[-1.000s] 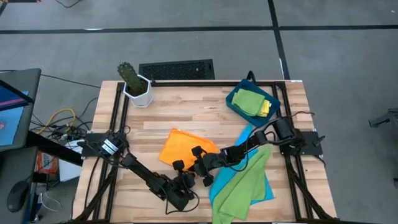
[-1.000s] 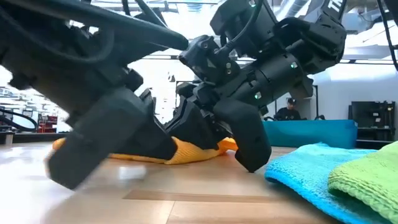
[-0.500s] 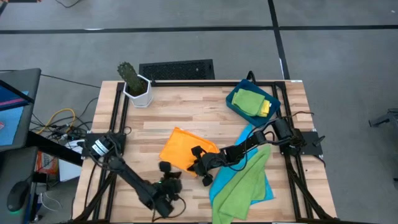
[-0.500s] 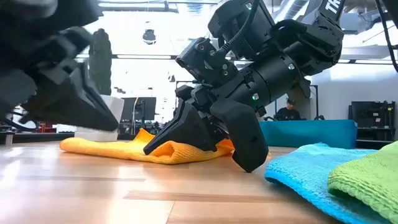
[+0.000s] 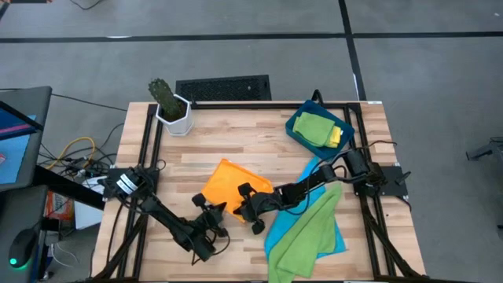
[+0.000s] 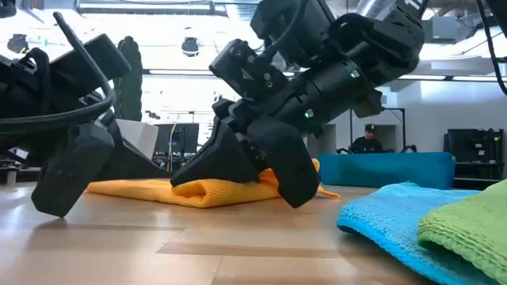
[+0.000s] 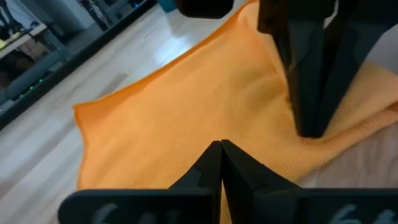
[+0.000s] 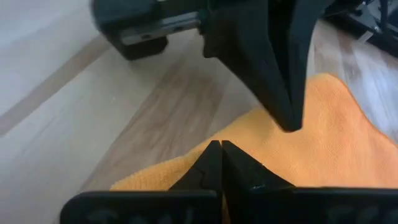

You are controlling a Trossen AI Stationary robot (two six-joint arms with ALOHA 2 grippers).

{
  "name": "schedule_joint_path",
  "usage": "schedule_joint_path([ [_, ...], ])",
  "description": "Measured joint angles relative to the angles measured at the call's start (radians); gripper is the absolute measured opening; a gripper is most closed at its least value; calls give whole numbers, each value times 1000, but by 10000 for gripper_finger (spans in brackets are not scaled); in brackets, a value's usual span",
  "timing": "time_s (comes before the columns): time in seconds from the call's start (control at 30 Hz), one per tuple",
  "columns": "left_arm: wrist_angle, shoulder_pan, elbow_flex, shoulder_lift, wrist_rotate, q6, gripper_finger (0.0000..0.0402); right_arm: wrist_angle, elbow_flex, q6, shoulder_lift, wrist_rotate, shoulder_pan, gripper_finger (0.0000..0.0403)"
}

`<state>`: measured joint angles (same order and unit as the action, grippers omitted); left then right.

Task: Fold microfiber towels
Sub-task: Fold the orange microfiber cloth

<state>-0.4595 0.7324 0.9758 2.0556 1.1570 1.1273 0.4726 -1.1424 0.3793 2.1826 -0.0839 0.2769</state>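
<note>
The orange towel (image 5: 228,182) lies on the table's middle, with a thick fold along its near edge (image 6: 212,191). My right gripper (image 5: 242,198) is shut at that near edge, on the towel's right side. My left gripper (image 5: 211,211) is shut, with its tips at the towel's near left part (image 7: 186,124). A lime green towel (image 5: 302,236) lies on the bright blue towel (image 5: 334,240) at the near right. Another green towel (image 5: 314,126) and the yellow towel (image 5: 335,136) lie in the dark-blue tray (image 5: 299,134). My right gripper pinches the orange towel's near edge (image 8: 186,168) between its shut fingers. It comes slanting down from the table's right. The cloth lies doubled over on the table below the fingers (image 6: 238,162). My left gripper: I cannot tell whether its shut tips touch the towel.
A potted cactus (image 5: 169,102) stands at the far left corner. A dark grille (image 5: 222,86) lies behind the far edge. Bare wood shows at the left (image 5: 169,169) and along the far side (image 5: 236,130). My two grippers stand close together.
My left gripper has swung from the table's near edge toward the far side, up to the orange towel, staying shut. My right gripper has gone a little toward the table's left and far edge with the towel's near edge, which now lies folded thicker.
</note>
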Motion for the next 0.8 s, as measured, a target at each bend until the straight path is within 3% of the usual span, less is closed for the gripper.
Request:
schedule_joint_path([
  [0.53, 10, -10, -10, 4, 0, -8, 0, 3, -27, 44, 3, 108, -32, 26],
  [0.8, 9, -10, -10, 5, 0, -6, 0, 45, -49, -1, 71, 93, -46, 51],
])
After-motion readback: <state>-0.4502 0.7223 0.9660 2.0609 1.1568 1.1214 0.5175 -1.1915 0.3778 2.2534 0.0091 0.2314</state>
